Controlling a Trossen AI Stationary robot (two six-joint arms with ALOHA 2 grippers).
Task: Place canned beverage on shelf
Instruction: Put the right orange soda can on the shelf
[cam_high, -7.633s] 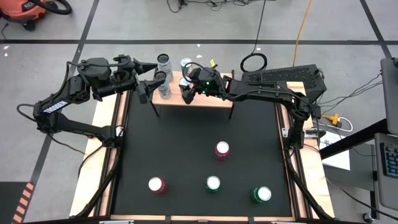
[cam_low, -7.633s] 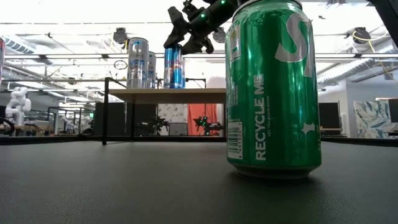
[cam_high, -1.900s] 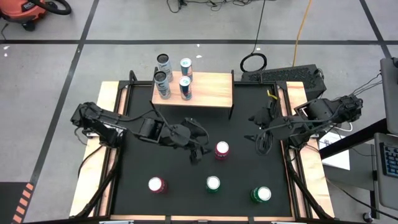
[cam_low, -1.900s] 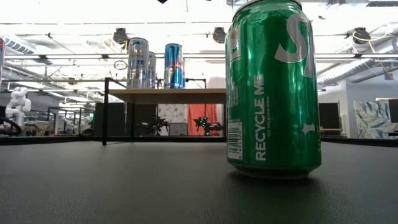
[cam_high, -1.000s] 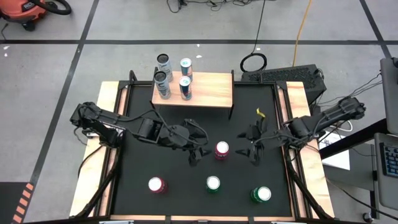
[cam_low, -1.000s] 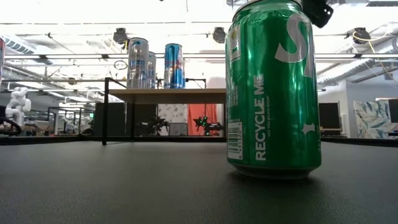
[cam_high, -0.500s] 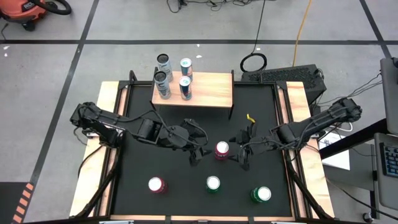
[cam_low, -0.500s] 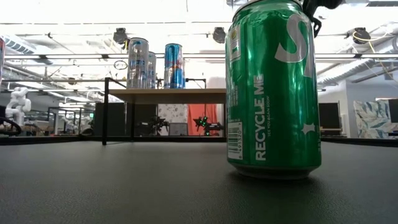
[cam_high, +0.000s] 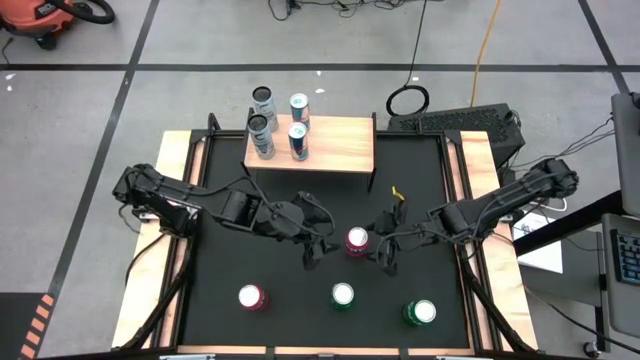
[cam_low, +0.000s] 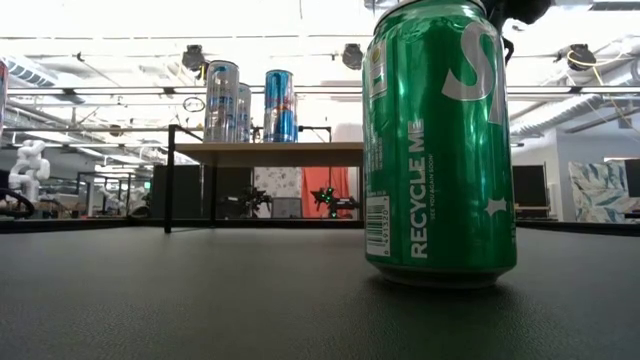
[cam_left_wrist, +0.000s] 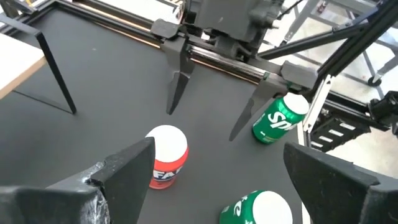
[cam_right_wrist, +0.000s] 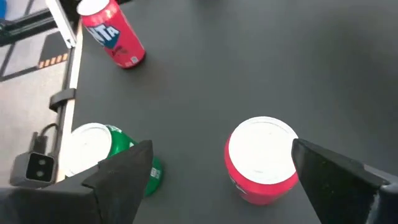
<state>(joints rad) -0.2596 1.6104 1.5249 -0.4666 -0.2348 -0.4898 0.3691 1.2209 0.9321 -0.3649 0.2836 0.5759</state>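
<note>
Black fingers of your right hand (cam_high: 382, 251) stand wide apart and grip nothing; the hand sits low over the counter (cam_high: 420, 200), just beside the red can (cam_high: 357, 240) near the middle, on that can's right in the high view. In the right wrist view the red can's white top (cam_right_wrist: 261, 146) lies between the two spread fingers, with a green can (cam_right_wrist: 99, 155) by the left finger and another red can (cam_right_wrist: 112, 31) farther off.

Your left hand (cam_high: 318, 248) is on the other side of the same red can, also spread wide and empty. From its wrist camera you see the red can (cam_left_wrist: 166, 155) ahead of the fingers and the right hand's two pointed fingers (cam_left_wrist: 177, 81) facing it from beyond, plus two green cans (cam_left_wrist: 280, 118) (cam_left_wrist: 258, 208) nearby.

Along the near edge of the counter stand three more cans: a red one (cam_high: 251, 297), a green one (cam_high: 343, 295) and a second green one (cam_high: 420, 312), which fills the low view (cam_low: 440, 140).

The shelf (cam_high: 335, 145) stands at the far edge, well apart from both hands. Its left half carries four tall slim cans (cam_high: 263, 135) (cam_high: 298, 140) (cam_high: 299, 105).
</note>
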